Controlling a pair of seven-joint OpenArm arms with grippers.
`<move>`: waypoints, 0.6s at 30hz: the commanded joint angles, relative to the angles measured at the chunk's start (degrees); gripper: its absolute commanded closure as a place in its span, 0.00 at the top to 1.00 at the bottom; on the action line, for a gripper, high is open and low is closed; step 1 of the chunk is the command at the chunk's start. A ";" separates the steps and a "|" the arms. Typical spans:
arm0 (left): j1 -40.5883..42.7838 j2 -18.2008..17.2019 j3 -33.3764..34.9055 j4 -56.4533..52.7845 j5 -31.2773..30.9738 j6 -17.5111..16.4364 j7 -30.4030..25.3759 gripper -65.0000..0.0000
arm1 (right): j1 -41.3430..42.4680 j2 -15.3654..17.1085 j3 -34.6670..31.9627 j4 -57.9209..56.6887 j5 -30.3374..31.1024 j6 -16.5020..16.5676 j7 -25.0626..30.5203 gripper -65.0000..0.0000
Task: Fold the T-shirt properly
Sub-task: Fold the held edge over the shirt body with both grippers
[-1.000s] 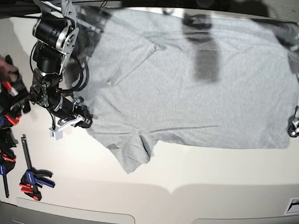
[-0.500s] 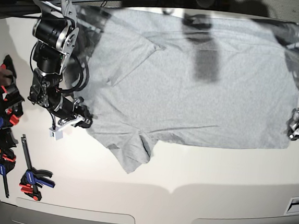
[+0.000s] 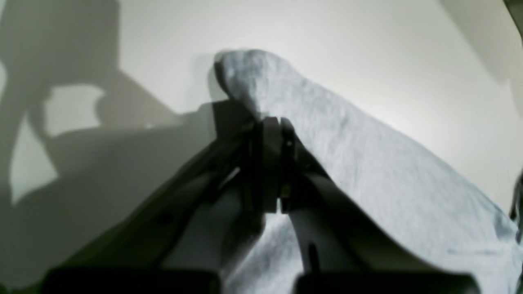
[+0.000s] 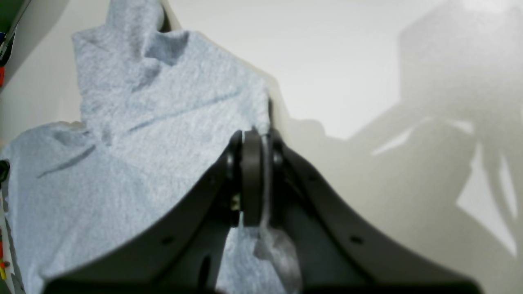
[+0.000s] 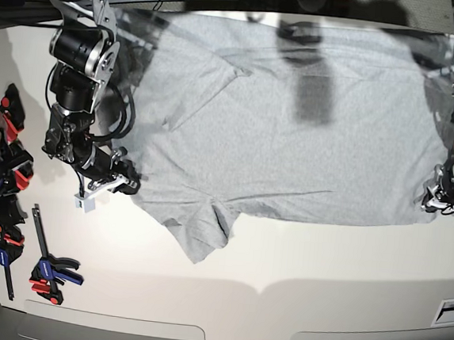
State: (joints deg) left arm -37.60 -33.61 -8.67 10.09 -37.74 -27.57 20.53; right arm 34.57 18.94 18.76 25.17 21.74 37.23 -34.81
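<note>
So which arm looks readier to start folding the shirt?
Neither alone, probably: the left gripper and the right gripper are both shut on edges of the shirt, at opposite ends.

A broad bare strip of the table [image 5: 282,270] is left open in front of the T-shirt [image 5: 309,137], where a hand could pass freely. The near left corner is cluttered by clamps [image 5: 43,269]. The shirt's two near corners are occupied by the left hand [image 5: 447,201] and the right hand [image 5: 122,183].
</note>
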 commanded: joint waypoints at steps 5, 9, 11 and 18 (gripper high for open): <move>-1.11 -3.74 -0.35 3.04 -5.62 -6.99 2.78 0.00 | 1.42 0.90 -0.02 8.02 6.62 2.77 -6.67 0.00; 0.50 -6.36 -0.35 8.48 -12.39 -11.82 11.06 0.00 | 1.25 1.03 -0.02 16.26 10.25 2.77 -15.08 0.00; 2.29 -7.28 -0.35 11.82 -16.24 -12.43 15.47 0.00 | 0.57 1.09 -0.02 20.74 14.99 2.77 -19.96 0.00; 13.55 -10.78 -0.39 25.05 -21.03 -12.43 22.40 0.00 | -7.23 1.55 1.20 38.71 26.84 2.77 -36.81 0.00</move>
State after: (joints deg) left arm -22.44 -42.39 -8.62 34.35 -57.89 -39.48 43.77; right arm 25.74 19.33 19.68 63.11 47.37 39.66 -72.23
